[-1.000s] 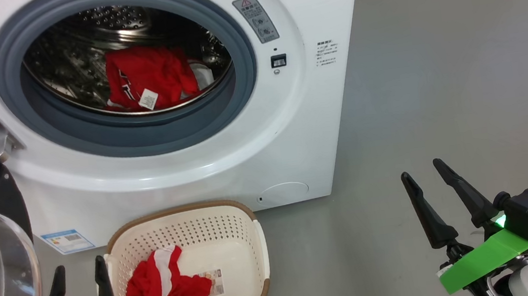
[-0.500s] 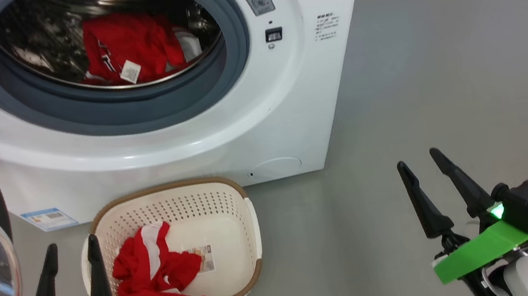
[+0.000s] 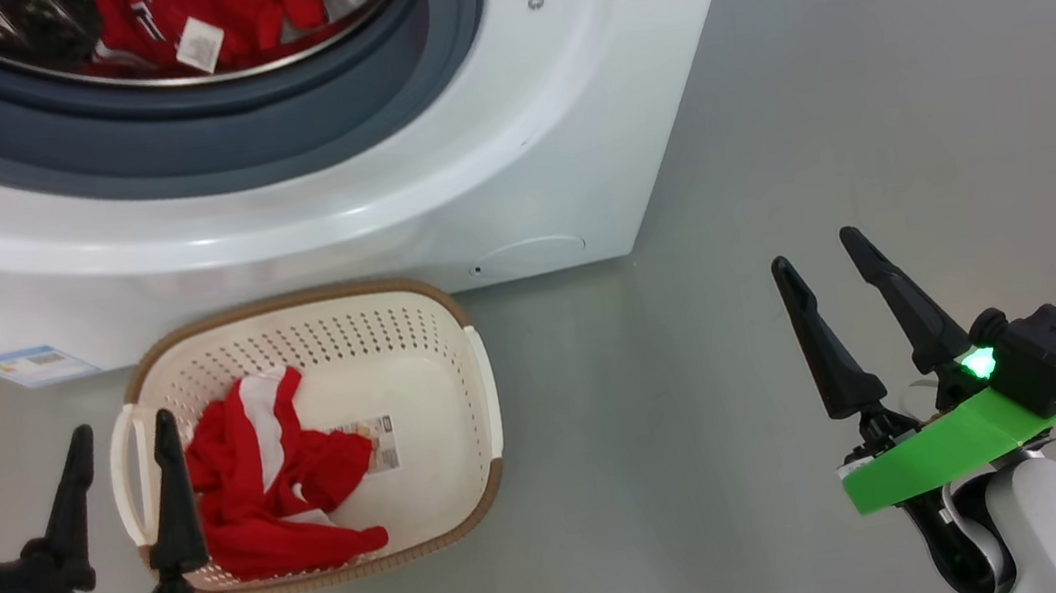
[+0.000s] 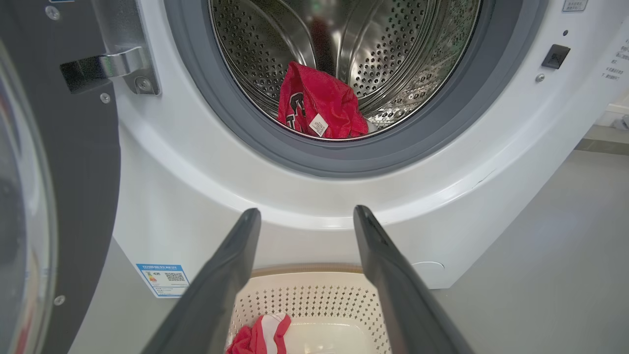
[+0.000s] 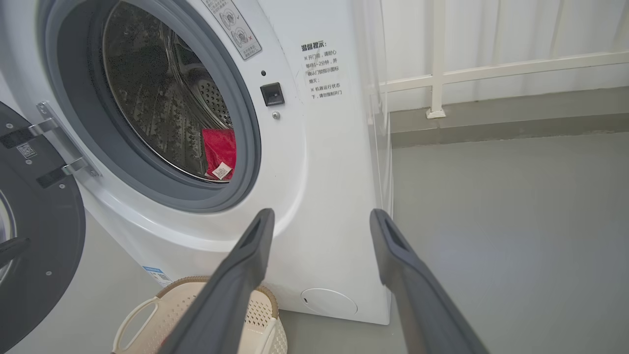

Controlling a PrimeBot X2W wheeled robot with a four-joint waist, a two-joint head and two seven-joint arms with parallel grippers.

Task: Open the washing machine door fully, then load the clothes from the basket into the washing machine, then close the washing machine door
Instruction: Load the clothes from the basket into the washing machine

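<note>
Tipped further down since a second ago, head camera and all, so the washing machine (image 3: 509, 138) merely slid up the frame, cropped now to its lower front. Lowered as well, the left gripper (image 3: 121, 422), inner finger now crossing the left handle of the basket (image 3: 392, 333) rather than standing beside it; touching or not, cannot tell. Spread wide, both long fingers, gripping nothing. Same on the right gripper (image 3: 813, 246): splayed wide, empty, hovering over bare grey floor (image 3: 767, 106) well to the right of the basket. Parked on the floor just in front of the washer, that basket, between the blue sticker (image 3: 33, 364) and the round flap (image 3: 528, 256). Holding one heap of the clothes (image 3: 258, 481), red with a white stripe, bunched in its left half against the paper label (image 3: 375, 443). Already in the steel drum (image 4: 393, 49): another red garment (image 4: 319, 103), white tag (image 4: 318, 125) showing, lying just behind the grey gasket (image 4: 275, 147). Swung well open to the left, the washing machine door (image 4: 73, 172), black rim, metal hinge (image 4: 113, 64) and glass bowl (image 4: 19, 196) in view.
</note>
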